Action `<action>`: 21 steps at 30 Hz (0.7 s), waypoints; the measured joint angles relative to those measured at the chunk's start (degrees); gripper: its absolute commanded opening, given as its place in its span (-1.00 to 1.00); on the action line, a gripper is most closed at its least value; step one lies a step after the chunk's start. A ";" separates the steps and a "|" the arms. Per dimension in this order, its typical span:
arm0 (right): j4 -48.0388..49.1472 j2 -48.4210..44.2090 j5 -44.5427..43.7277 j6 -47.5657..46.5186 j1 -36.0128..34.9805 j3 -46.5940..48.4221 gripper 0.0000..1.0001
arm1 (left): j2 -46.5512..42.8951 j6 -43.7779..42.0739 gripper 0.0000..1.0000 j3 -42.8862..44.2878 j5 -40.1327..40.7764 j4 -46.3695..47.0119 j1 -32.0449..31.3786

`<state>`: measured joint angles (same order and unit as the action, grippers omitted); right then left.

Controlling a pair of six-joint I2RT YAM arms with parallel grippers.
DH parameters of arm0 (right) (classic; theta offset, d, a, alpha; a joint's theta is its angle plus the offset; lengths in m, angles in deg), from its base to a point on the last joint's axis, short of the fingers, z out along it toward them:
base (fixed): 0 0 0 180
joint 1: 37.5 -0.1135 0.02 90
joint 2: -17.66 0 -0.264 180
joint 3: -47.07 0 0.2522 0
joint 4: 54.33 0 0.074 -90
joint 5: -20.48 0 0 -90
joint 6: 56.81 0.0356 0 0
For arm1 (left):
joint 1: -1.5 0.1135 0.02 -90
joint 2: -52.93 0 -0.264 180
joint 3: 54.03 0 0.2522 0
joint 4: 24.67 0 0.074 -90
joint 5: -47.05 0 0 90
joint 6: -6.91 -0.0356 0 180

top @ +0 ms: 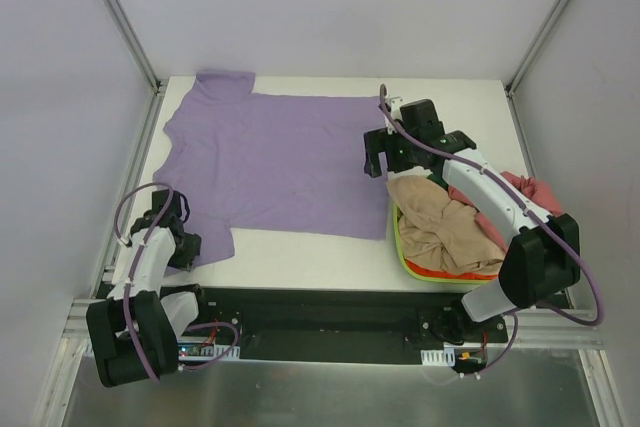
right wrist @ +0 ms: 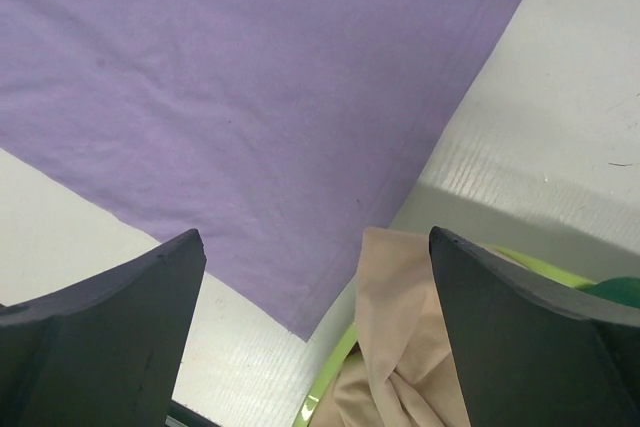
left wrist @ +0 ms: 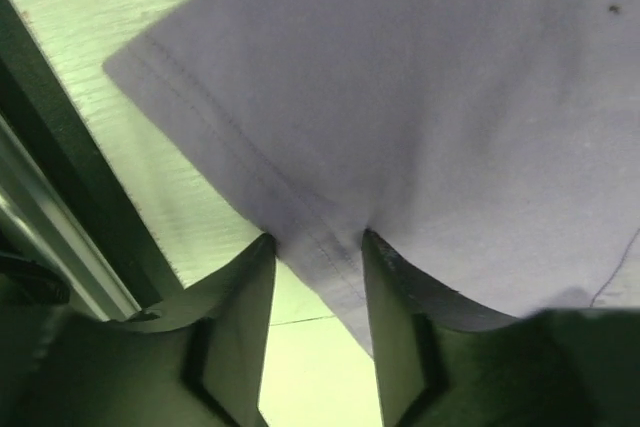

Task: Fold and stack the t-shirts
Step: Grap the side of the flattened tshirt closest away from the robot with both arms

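The lavender t-shirt [top: 280,162] lies spread flat across the upper left and middle of the bench [top: 300,252], presumably laid out for folding. The tan t-shirt [top: 440,222] and the pinkish-red t-shirt [top: 535,192] wait heaped in the lime-green basket [top: 400,247] at right. The left gripper [left wrist: 315,242], low at the shirt's lower-left corner, is only narrowly parted, its fingertips astride the hem but not clamped. The right gripper [right wrist: 315,235] hovers, spread wide, over the middle of the shirt's right edge. The right arm reaches forward; the left is tucked in.
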<state>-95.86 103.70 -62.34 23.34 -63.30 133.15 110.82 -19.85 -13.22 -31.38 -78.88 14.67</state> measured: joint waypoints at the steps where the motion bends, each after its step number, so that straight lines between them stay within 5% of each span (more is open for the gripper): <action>1: 0.00 0.00 0.15 -0.04 -0.15 -0.02 0.93 | 0.48 -0.17 -0.45 0.17 0.04 0.57 0.00; 6: -0.20 -0.04 -0.57 -1.27 -3.45 -1.22 0.93 | 3.02 -1.33 -1.00 1.29 0.13 4.37 0.00; 17: -3.93 0.15 -3.50 -5.79 -18.91 -6.80 0.98 | 5.14 -4.37 -1.00 2.16 0.50 8.96 0.00; 21: -5.57 3.91 -3.69 -6.32 -23.39 -6.75 0.82 | 4.66 -4.55 -1.00 2.03 0.48 9.51 0.00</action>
<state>-101.43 107.61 -66.03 17.03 -86.69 126.39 115.47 -24.39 -11.19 -30.90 -69.37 14.67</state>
